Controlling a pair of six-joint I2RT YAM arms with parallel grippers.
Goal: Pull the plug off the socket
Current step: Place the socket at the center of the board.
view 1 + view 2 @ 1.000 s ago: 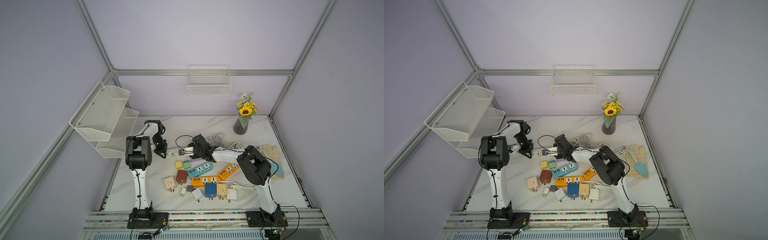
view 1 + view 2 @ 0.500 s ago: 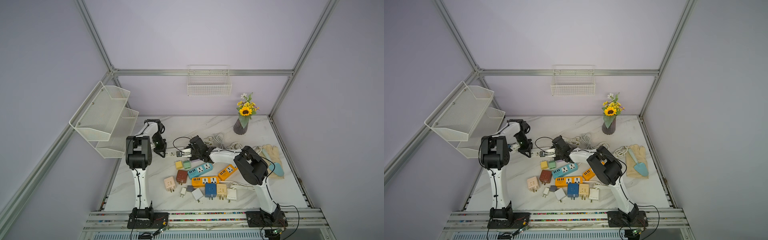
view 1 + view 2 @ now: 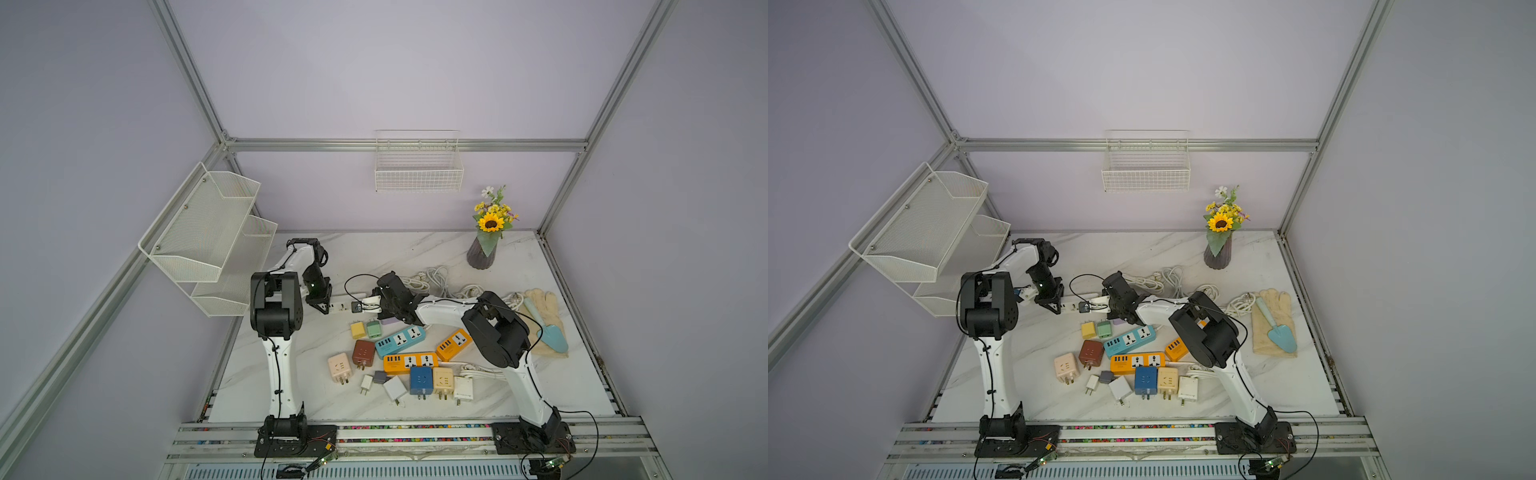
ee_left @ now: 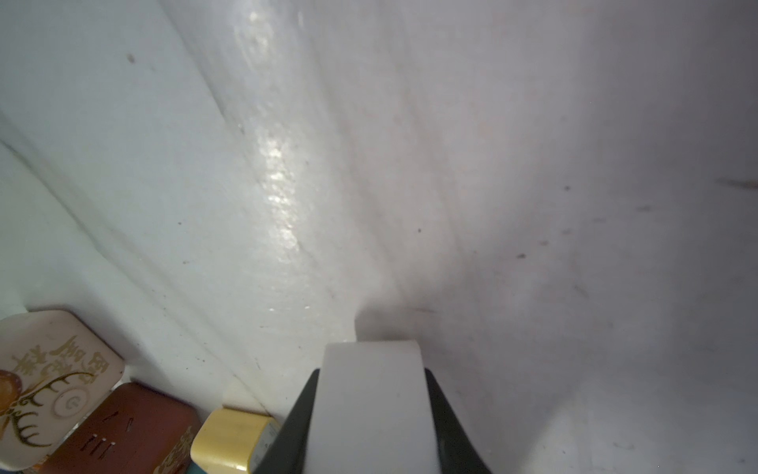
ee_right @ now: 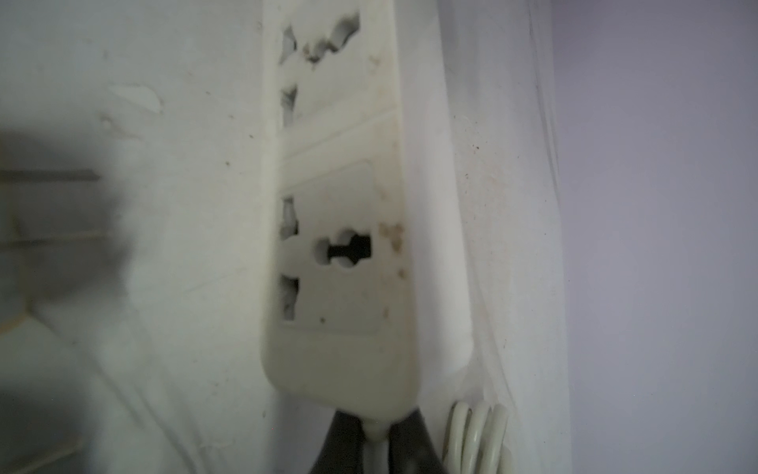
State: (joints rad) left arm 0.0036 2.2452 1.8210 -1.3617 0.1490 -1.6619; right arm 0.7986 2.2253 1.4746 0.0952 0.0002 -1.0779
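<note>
Right fingers (image 5: 414,451) slid in, clamping the narrow white piece at the power strip's end.

The robot's body is white links (image 3: 277,365), bulky black joints (image 3: 274,307) and thin black cables (image 3: 584,413).

Five power strips lie on the table (image 3: 415,249): one white strip (image 3: 341,306), one blue strip (image 3: 400,340), one purple strip and two orange strips (image 3: 409,363). Blocky adapters (image 3: 340,368) number four, small loose plugs (image 3: 357,329) six. There are two robot arms (image 3: 276,361), one trowel (image 3: 552,336), one glove (image 3: 544,301), one vase (image 3: 482,254), one wire basket (image 3: 419,174) and one two-tier mesh shelf (image 3: 203,232)
</note>
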